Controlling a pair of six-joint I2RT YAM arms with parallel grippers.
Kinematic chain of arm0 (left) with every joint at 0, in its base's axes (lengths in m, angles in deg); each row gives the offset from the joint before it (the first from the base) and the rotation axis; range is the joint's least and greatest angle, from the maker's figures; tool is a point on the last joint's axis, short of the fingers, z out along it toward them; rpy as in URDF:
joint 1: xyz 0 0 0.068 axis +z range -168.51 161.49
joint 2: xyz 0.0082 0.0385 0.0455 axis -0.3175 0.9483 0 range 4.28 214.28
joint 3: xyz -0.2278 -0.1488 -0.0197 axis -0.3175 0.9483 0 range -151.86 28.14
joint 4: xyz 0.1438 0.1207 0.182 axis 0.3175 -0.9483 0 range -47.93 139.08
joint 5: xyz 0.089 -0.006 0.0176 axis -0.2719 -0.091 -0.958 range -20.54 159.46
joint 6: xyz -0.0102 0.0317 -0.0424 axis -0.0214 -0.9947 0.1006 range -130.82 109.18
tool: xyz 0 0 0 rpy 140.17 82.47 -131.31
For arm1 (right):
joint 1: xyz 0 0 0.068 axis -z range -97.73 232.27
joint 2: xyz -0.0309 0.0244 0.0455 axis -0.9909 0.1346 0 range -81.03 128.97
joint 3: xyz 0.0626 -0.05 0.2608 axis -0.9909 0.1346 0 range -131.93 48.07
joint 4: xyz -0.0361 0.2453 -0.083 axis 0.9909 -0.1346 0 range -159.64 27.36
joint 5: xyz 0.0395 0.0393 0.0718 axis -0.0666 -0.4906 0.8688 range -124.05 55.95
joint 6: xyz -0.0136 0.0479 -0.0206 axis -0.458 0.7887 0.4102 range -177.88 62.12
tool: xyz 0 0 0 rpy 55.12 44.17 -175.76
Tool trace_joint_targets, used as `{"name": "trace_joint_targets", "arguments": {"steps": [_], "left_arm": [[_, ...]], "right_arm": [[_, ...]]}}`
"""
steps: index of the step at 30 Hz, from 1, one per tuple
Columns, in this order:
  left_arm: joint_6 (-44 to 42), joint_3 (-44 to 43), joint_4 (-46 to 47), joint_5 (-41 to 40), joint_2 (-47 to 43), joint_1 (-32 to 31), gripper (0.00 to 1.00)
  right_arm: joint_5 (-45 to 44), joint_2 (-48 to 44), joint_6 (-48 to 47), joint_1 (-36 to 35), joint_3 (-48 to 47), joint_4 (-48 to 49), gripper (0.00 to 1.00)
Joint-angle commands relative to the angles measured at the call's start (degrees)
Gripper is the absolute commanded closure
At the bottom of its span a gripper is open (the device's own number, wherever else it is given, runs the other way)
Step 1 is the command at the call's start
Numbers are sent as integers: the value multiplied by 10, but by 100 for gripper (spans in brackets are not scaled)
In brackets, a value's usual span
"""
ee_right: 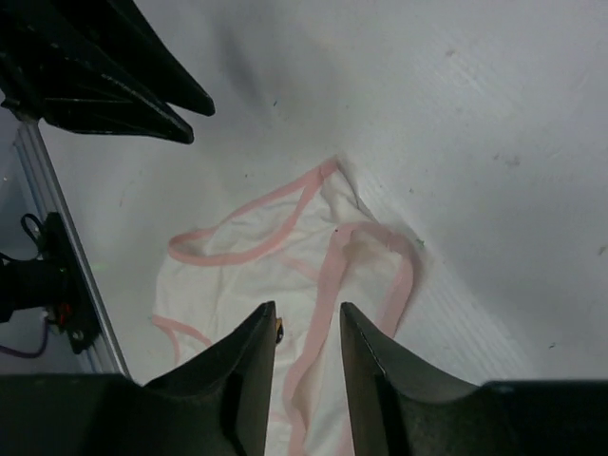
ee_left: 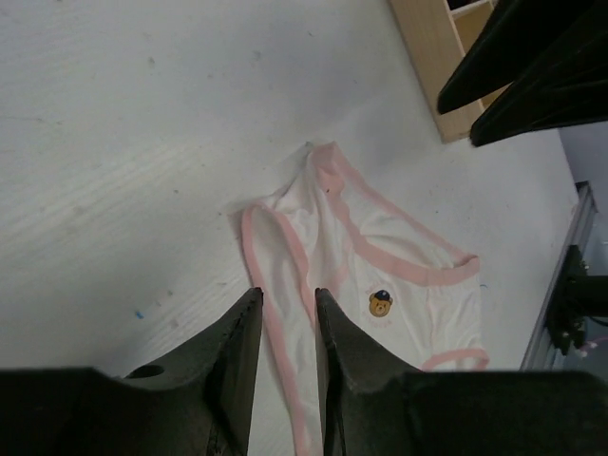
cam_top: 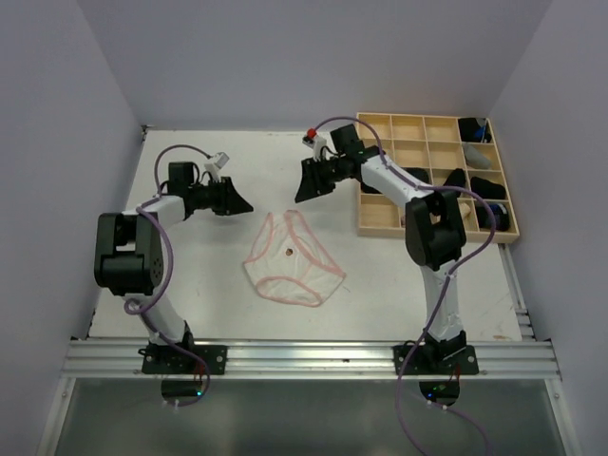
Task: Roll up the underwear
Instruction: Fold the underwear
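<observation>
Both narrowly parted, empty: left gripper [cam_top: 244, 204], right gripper [cam_top: 303, 190] near pink-edged underwear [cam_top: 290, 261]; wooden tray [cam_top: 410, 128] at right.

1. Bare table [cam_top: 204, 280] lies all around the white underwear [cam_top: 290, 258].
2. The left gripper [cam_top: 243, 204] and right gripper [cam_top: 302, 191] hang near its far end, one on each side.
3. The wooden tray [cam_top: 380, 229] blocks the far right.

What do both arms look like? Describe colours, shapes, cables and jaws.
Left arm and right arm match: white links, bulky black joint housings, a purple cable looping along each. The jaws are black, tapered wedges. A small red knob sits by the right wrist.
</observation>
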Motion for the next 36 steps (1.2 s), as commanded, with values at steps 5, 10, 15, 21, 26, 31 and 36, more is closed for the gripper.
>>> {"name": "trace_joint_targets", "arguments": {"steps": [5,10,15,21,26,31,36], "left_arm": [[194,30,180,112,57,-43,52],[253,54,230,117,75,-54,43],[271,75,234,80,83,-54,33],[309,93,277,71,102,-54,30],[318,90,277,49,115,-54,28],[276,75,194,-21,119,-55,28],[251,77,158,-61,119,-56,30]], "right_arm": [[31,34,186,-26,41,88,56],[5,49,195,-27,47,90,57],[-27,58,196,-28,48,87,57],[-30,71,188,-30,45,80,57],[-27,85,191,-35,38,82,57],[-37,97,200,-41,26,89,58],[-30,107,209,-41,12,102,59]]}}
